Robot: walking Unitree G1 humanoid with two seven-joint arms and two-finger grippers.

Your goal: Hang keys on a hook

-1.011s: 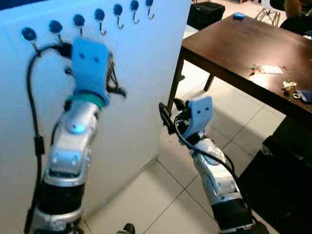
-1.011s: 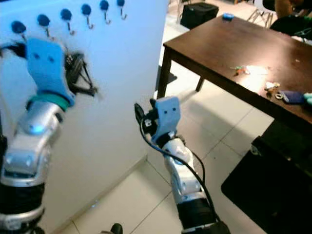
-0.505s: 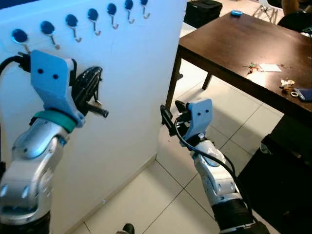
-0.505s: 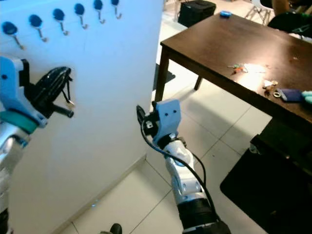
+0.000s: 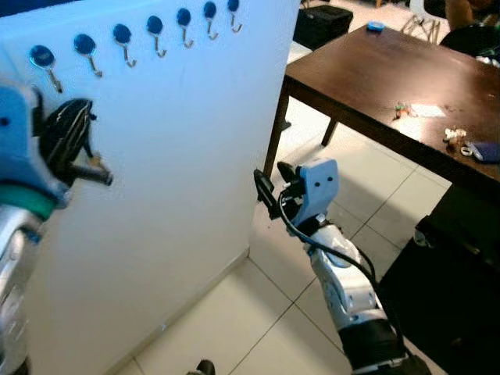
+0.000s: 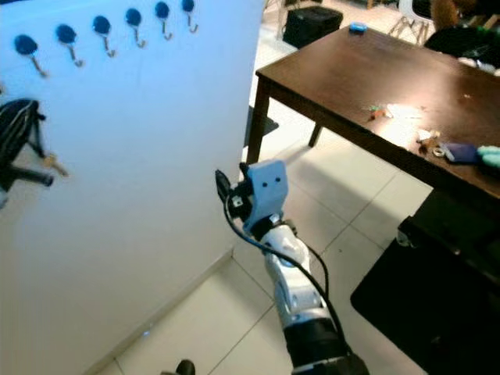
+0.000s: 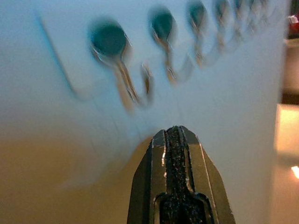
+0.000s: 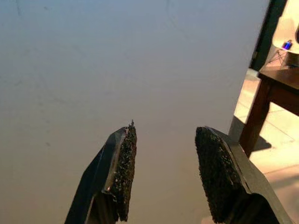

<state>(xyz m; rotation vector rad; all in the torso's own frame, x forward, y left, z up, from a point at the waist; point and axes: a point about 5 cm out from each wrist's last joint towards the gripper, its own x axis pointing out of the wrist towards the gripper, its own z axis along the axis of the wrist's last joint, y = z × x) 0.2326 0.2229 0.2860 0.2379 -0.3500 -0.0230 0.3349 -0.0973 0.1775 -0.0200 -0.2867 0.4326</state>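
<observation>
A row of several blue-capped metal hooks (image 5: pixel 121 37) runs along the top of a white board (image 5: pixel 180 156); nothing hangs on them. My left gripper (image 5: pixel 105 179) is at the far left in front of the board, below the first hook (image 5: pixel 44 59), with its fingers shut. A small tan piece (image 5: pixel 94 162) sticks out beside them; I cannot tell what it is. In the left wrist view the shut fingertips (image 7: pixel 175 131) point at blurred hooks (image 7: pixel 112 46). My right gripper (image 5: pixel 273 183) hangs open near the board's edge, nothing between its pads (image 8: pixel 124 163).
A dark wooden table (image 5: pixel 359 70) stands to the right with small key-like items (image 5: pixel 401 108), a ring and bits (image 5: pixel 461 141) and a blue thing (image 5: pixel 376 26). A person sits at its far corner (image 5: pixel 469 16). A black box (image 5: pixel 457 297) is low right; tiled floor (image 5: pixel 258 320) lies between.
My left arm has drawn back from the hooks, swinging down and out to the far left with fingers shut. The right arm has hardly moved.
</observation>
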